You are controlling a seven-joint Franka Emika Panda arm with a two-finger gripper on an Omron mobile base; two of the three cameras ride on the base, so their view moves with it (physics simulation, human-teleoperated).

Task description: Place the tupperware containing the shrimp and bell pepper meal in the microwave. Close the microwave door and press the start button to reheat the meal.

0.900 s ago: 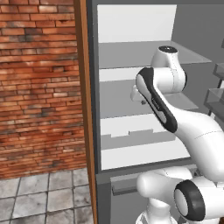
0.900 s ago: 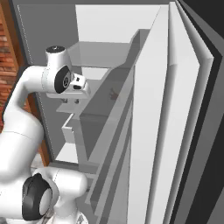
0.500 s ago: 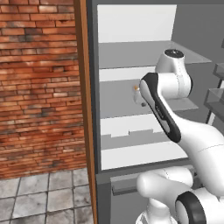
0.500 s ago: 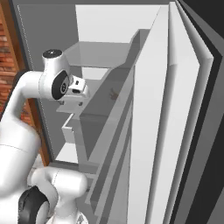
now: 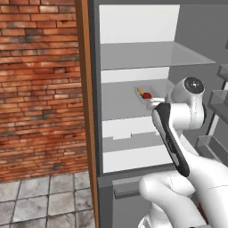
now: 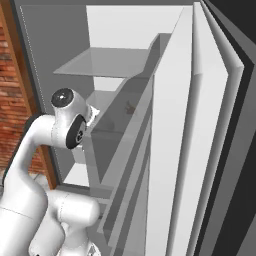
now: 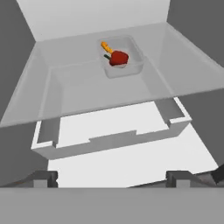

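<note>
From my seat, nearest the hand camera are my gripper fingertips, spread about as wide as they go with nothing between them, so the hand is open and empty. Just past them lies the white drawer bin at the bottom of the open fridge, and above and beyond it the clear glass shelf. Well back on that shelf, toward its rear right, sits the tupperware, upright, with the red bell pepper and an orange shrimp piece inside it; it is well apart from my fingers. The left base view shows the same tray on the middle shelf, just beyond the arm's wrist. I judge the step in hand is the reach for the tray: I would keep the jaws wide, go in above the shelf's front edge rather than under it, line the fingers across the tray's narrow side, and close on the rim without tipping it. The microwave comes later. I can read no brand, label or writing anywhere.
</note>
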